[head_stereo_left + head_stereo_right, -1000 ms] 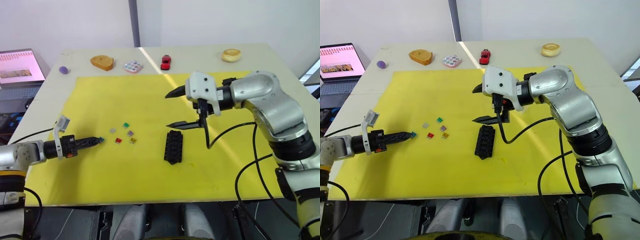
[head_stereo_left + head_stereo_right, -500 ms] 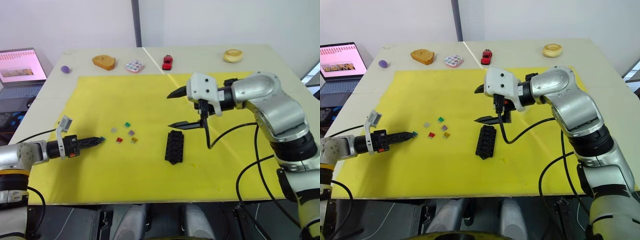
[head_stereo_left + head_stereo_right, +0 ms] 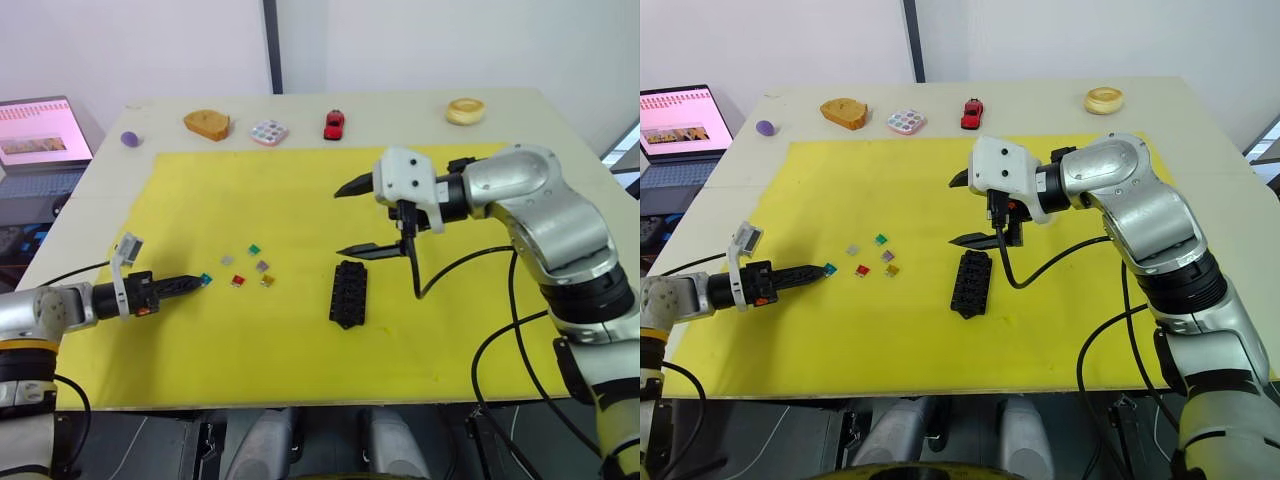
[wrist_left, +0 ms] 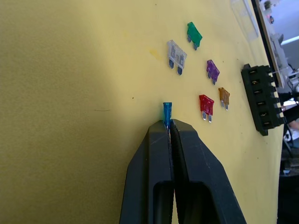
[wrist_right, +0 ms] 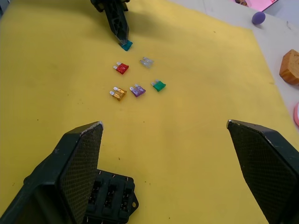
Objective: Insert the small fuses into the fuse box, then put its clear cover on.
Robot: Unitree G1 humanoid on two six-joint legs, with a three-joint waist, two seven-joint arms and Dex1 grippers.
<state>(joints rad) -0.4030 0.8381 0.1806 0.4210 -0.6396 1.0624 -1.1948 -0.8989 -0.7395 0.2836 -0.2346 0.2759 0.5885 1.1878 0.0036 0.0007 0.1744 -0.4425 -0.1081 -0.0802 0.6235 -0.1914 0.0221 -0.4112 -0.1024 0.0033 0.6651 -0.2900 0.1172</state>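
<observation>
Now the left gripper (image 4: 168,125) pinches a blue fuse (image 4: 167,112) between closed fingers, low over the yellow mat (image 3: 290,190). Nearby lie five other fuses (image 3: 249,267). Above the black fuse box (image 3: 347,293), the right gripper (image 3: 356,218) gapes wide, empty.

Head pair looks down over the mat (image 3: 300,330) — wrist cameras sit close above it.

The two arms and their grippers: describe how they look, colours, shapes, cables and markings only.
The right arm is glossy silver with black joints, and black cables loop off it. The right gripper has a white housing and black pointed fingers with cross-hatched inner faces. The left arm is silver too. The left gripper has slim black tapered fingers, a small red mark and a white bracket.
</observation>
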